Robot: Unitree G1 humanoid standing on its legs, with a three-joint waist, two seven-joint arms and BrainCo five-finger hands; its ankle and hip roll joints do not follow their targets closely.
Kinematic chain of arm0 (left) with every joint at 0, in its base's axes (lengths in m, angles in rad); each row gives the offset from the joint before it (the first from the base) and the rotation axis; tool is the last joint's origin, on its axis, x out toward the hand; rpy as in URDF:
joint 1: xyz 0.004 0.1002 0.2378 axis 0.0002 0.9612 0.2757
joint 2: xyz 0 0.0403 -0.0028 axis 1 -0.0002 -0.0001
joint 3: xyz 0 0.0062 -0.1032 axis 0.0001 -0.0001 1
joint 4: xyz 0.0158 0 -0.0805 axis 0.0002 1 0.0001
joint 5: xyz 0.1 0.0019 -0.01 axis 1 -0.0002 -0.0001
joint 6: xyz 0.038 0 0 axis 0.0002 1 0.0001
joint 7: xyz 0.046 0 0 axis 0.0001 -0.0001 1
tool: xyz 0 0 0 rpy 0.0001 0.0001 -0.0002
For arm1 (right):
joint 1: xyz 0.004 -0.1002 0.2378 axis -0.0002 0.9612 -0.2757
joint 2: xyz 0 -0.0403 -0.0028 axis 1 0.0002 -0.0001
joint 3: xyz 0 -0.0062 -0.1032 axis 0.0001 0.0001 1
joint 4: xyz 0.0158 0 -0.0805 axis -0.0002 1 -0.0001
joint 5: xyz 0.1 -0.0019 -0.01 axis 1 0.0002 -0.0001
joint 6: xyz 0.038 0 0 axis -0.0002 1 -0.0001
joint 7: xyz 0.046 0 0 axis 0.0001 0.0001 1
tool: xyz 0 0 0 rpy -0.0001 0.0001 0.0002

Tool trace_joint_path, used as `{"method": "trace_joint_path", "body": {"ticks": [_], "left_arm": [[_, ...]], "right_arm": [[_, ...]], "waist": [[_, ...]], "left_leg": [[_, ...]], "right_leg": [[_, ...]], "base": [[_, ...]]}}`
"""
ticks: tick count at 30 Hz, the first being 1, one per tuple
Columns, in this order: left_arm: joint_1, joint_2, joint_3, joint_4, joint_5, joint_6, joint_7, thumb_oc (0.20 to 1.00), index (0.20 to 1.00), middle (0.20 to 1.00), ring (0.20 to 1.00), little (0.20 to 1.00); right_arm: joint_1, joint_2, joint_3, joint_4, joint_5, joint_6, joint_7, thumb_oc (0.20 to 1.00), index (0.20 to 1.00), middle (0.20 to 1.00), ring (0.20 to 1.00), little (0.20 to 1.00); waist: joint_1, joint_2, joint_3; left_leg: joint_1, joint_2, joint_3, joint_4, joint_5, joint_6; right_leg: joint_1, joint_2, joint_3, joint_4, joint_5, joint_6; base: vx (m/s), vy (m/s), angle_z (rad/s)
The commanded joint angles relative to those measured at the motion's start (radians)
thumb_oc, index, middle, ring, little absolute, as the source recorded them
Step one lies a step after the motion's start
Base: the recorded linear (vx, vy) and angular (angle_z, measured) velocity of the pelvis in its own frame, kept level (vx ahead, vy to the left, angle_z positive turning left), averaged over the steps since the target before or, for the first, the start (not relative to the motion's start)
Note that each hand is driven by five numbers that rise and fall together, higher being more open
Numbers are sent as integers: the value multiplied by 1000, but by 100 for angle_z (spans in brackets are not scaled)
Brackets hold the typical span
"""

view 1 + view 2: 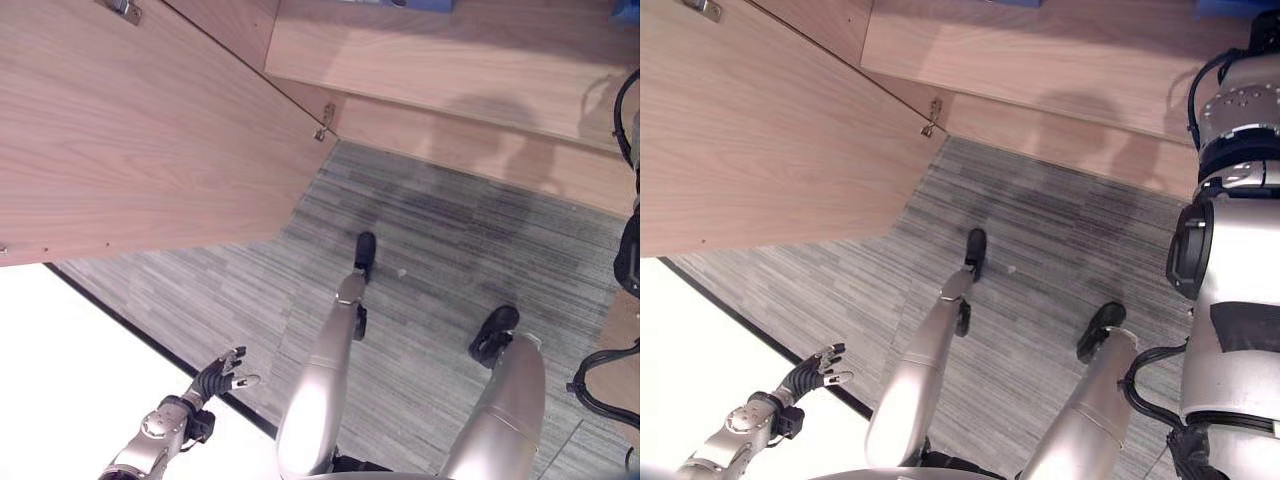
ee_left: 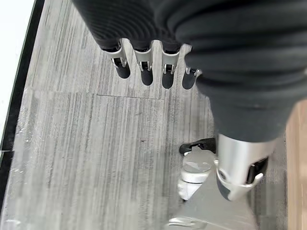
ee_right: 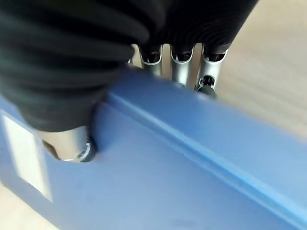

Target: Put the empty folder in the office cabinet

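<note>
Carpet, grey and striped, fills the middle of the left eye view. The open cabinet door [image 1: 140, 130], pale wood, hangs over it, and the cabinet shelf [image 1: 450, 50] runs across beyond. The left hand [image 1: 222, 375] hangs low and far from the shelf, its fingers loosely spread and holding nothing. A blue sliver [image 1: 420, 4] lies on the shelf's far edge; probably the folder, though too little shows to be sure.

In the right eye view the same cabinet door [image 1: 750, 120] and shelf [image 1: 1040, 45] appear, with the left hand [image 1: 812, 372] again relaxed and empty, well away from the cabinet.

The left wrist view looks past straight, idle fingers [image 2: 144, 67] down at carpet [image 2: 86, 143].

The right wrist view is the one that shows the grasp: the right hand [image 3: 72, 139] clamps the blue folder [image 3: 192, 182], thumb on one face, fingers [image 3: 182, 67] wrapped over the far side. The folder's long edge runs crosswise to the fingers. Pale wood [image 3: 268, 72] lies just beyond the fingertips, so the folder seems already at or on the shelf, and the right hand alone is placed to release it.
</note>
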Motion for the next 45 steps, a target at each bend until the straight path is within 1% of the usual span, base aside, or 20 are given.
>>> {"method": "trace_joint_path", "body": {"ticks": [1, 4, 8, 9, 16, 18, 19, 21, 22, 23, 24, 26, 28, 36, 38, 45], "left_arm": [[-89, 48, 51, -1, -59, -37, 26, 1000, 1000, 1000, 1000, 1000], [-111, 62, 71, -56, -105, -49, 30, 1000, 1000, 1000, 1000, 1000], [-119, 74, 83, -104, -124, -50, 28, 1000, 1000, 1000, 1000, 1000], [-108, 75, 80, -91, -113, -47, 27, 1000, 1000, 1000, 1000, 1000], [-100, 78, 88, -62, -97, -41, 41, 1000, 1000, 1000, 1000, 1000], [-106, 81, 84, -51, -86, -39, 60, 1000, 1000, 1000, 1000, 1000], [-108, 81, 82, -50, -85, -38, 62, 1000, 1000, 1000, 1000, 1000], [-116, 87, 69, -45, -66, -33, 79, 1000, 1000, 1000, 1000, 1000], [-125, 101, 54, -48, -43, -29, 98, 1000, 1000, 1000, 1000, 1000], [-129, 105, 49, -48, -35, -26, 105, 1000, 1000, 1000, 1000, 1000], [-139, 110, 40, -36, -14, -23, 112, 1000, 1000, 1000, 1000, 1000], [-144, 111, 35, -34, -4, -24, 114, 1000, 1000, 1000, 1000, 1000], [-156, 116, 26, -25, 15, -23, 114, 1000, 1000, 1000, 1000, 1000], [-156, 90, 42, -22, 4, -19, 116, 1000, 1000, 1000, 1000, 1000], [-153, 80, 43, -27, 7, -19, 114, 1000, 1000, 1000, 1000, 1000], [-154, 47, 45, -23, 1, -15, 115, 1000, 1000, 1000, 1000, 1000]], "right_arm": [[-83, -116, 134, -112, -122, -4, 34, 200, 200, 200, 200, 200], [-99, -119, 158, -116, -143, 2, 22, 200, 200, 200, 200, 200], [-126, -121, 187, -96, -152, 17, 25, 200, 200, 200, 200, 200], [-138, -114, 202, -74, -163, 33, 27, 1000, 1000, 1000, 1000, 1000], [-136, -106, 208, -25, -183, 67, 13, 1000, 1000, 1000, 1000, 1000], [-137, -106, 207, 30, -213, 98, -27, 1000, 1000, 1000, 1000, 1000], [-143, -107, 210, 35, -215, 101, -28, 1000, 1000, 1000, 1000, 1000], [-155, -113, 215, 100, -258, 153, -65, 1000, 1000, 1000, 1000, 1000], [-168, -113, 233, 145, -337, 203, -112, 1000, 1000, 1000, 1000, 1000], [-167, -105, 230, 152, -354, 222, -123, 1000, 1000, 1000, 1000, 1000], [-149, -105, 219, 183, -381, 256, -142, 1000, 1000, 1000, 1000, 1000], [-134, -105, 212, 194, -393, 271, -149, 1000, 1000, 1000, 1000, 1000], [-106, -111, 193, 236, -408, 321, -152, 1000, 1000, 1000, 1000, 1000], [-58, -111, 152, 240, -421, 351, -150, 1000, 1000, 1000, 1000, 1000], [-50, -111, 150, 238, -444, 357, -152, 1000, 1000, 1000, 1000, 1000], [20, -95, 86, 241, -411, 352, -153, 1000, 1000, 1000, 1000, 1000]], "waist": [[22, 12, 32], [20, -2, 32], [21, -24, 25], [21, -28, 22], [17, -29, 19], [14, -33, 16], [15, -33, 18], [12, -37, 17], [10, -40, 16], [9, -40, 18], [9, -42, 19], [9, -41, 20], [13, -43, 16], [20, -39, 11], [20, -36, 7], [21, -27, 5]], "left_leg": [[12, -8, -2, 235, -331, 22], [11, -8, -7, 225, -327, 19], [14, -8, -13, 209, -326, 20], [19, -9, -9, 191, -320, 21], [40, -10, -3, 159, -308, 19], [50, -9, -3, 146, -305, 18], [52, -9, -3, 144, -304, 18], [57, -10, -5, 141, -304, 18], [64, -12, -5, 134, -302, 18], [70, -12, -4, 129, -301, 18], [81, -14, -4, 120, -299, 18], [88, -16, -4, 114, -297, 18], [98, -19, -7, 102, -295, 20], [109, -25, -4, 83, -286, 25], [112, -26, -2, 73, -282, 27], [148, -26, 1, 32, -268, 26]], "right_leg": [[70, 101, -62, -95, -15, 24], [71, 105, -69, -102, -16, 20], [73, 113, -75, -114, -12, 18], [77, 119, -72, -127, -4, 16], [90, 122, -71, -149, 6, 14], [98, 124, -72, -157, 7, 12], [100, 124, -72, -159, 7, 12], [107, 125, -76, -165, 9, 11], [115, 127, -76, -171, 13, 9], [121, 127, -78, -176, 15, 10], [134, 126, -83, -186, 20, 12], [140, 126, -84, -192, 22, 13], [156, 122, -86, -205, 28, 13], [162, 114, -84, -217, 41, 17], [165, 112, -83, -223, 44, 18], [195, 115, -85, -256, 55, 19]], "base": [[5, -29, 5], [-6, -31, 4], [-11, -12, 4], [-17, 25, 4], [-3, 5, 0], [0, 0, 0], [0, 0, 0], [-15, 1, 0], [0, 0, 0], [-36, -2, 2], [0, 0, 0], [0, 0, 0], [0, 0, 0], [-4, 3, 0], [-9, 16, 0], [0, 0, 0]]}}
